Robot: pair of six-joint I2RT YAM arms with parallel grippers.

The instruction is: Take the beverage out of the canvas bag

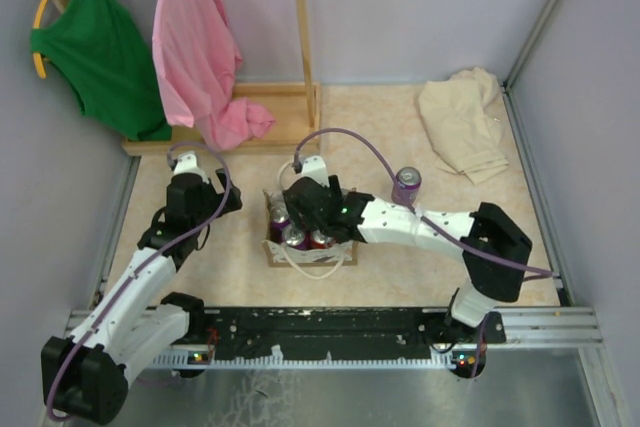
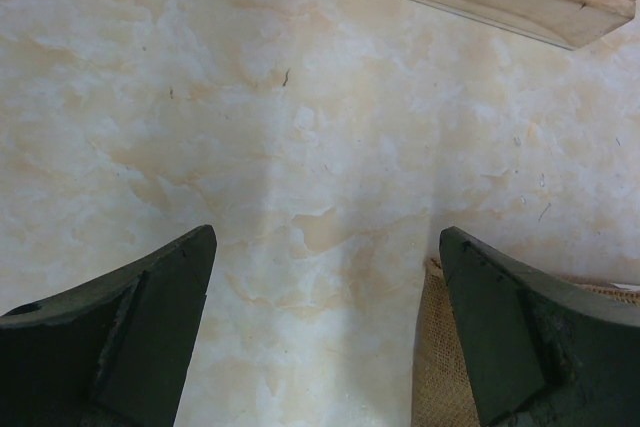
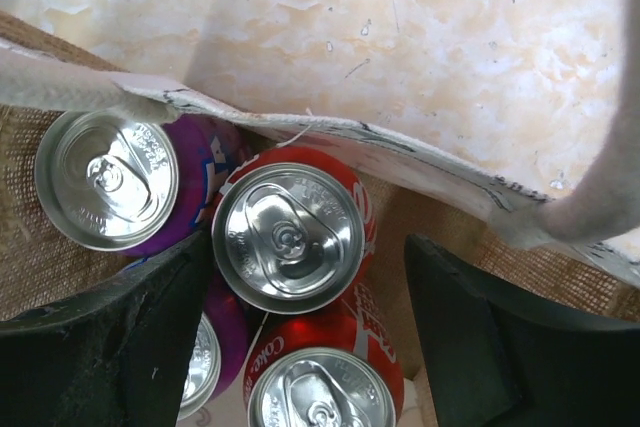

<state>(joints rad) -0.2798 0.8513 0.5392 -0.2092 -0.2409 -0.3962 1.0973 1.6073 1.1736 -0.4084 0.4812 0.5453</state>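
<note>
- I find the canvas bag (image 1: 271, 244) standing mouth up on the desk (image 1: 400, 277), near its middle and between the two arms, with cans upright inside it.
- In the right wrist view, a red can (image 3: 290, 237) sits close against one long wall of the bag. A purple can (image 3: 108, 179) is just beside it, and a second red can (image 3: 322, 397) lies nearer the camera. One more silver top is partly hidden behind a finger.
- One white rope handle (image 3: 60, 82) lies across the rim by the purple can. Its other end (image 3: 600, 187) rises at the picture's right edge.
- The right gripper (image 3: 308, 247) hangs over the bag mouth with its jaws partway apart, straddling the first red can. One finger is at the can's rim and the other stands clear of it, so nothing is gripped.
- The left gripper (image 2: 327, 237) has its jaws wide over bare desk and holds nothing. A corner of the bag's weave shows by one finger.
- A loose can (image 1: 406, 185), purple, stands upright on the desk outside the bag, beside the right arm.
- A beige cloth (image 1: 462, 122) lies crumpled at the far right. A green garment (image 1: 95, 47) and a pink garment (image 1: 200, 57) hang on the wooden rack (image 1: 225, 122) at the far left.
</note>
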